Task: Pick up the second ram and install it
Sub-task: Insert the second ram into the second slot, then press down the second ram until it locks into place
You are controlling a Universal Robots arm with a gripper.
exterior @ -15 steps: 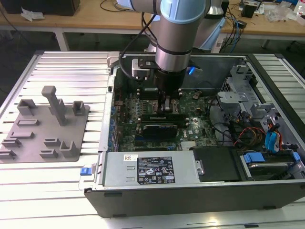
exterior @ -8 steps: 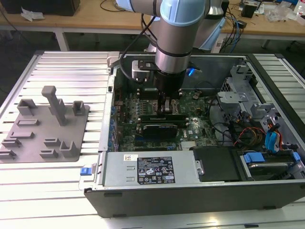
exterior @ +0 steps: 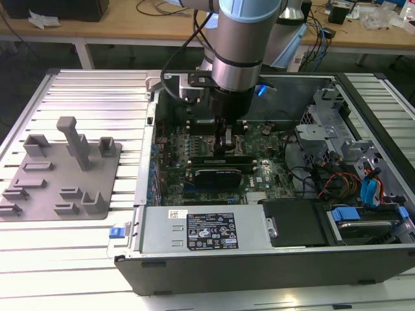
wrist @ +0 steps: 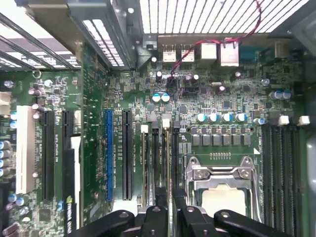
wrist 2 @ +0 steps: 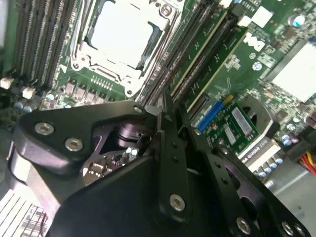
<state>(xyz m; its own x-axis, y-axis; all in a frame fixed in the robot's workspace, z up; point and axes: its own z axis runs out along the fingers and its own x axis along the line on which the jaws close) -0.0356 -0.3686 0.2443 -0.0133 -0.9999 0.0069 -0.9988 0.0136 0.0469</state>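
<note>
My gripper (exterior: 227,144) hangs low inside the open computer case, over the memory slots of the green motherboard (exterior: 272,165). Its black fingers (wrist 2: 168,128) are shut together, and I see nothing between them. In the second wrist view two thin green sticks stand seated in neighbouring slots. The one I take for the second ram (wrist 2: 197,57) ends right at the tips of my gripper (wrist 2: 170,106); I cannot tell if they touch. In the first wrist view my gripper (wrist: 165,210) sits over the dark slots (wrist: 160,158) beside the processor socket (wrist: 222,182).
The grey holder plate (exterior: 61,168) lies on the slatted table at the exterior view's left, with no stick on it. A black card (exterior: 217,175) lies just in front of the gripper. The power supply (exterior: 207,230) and drive cage (exterior: 337,129) crowd the case.
</note>
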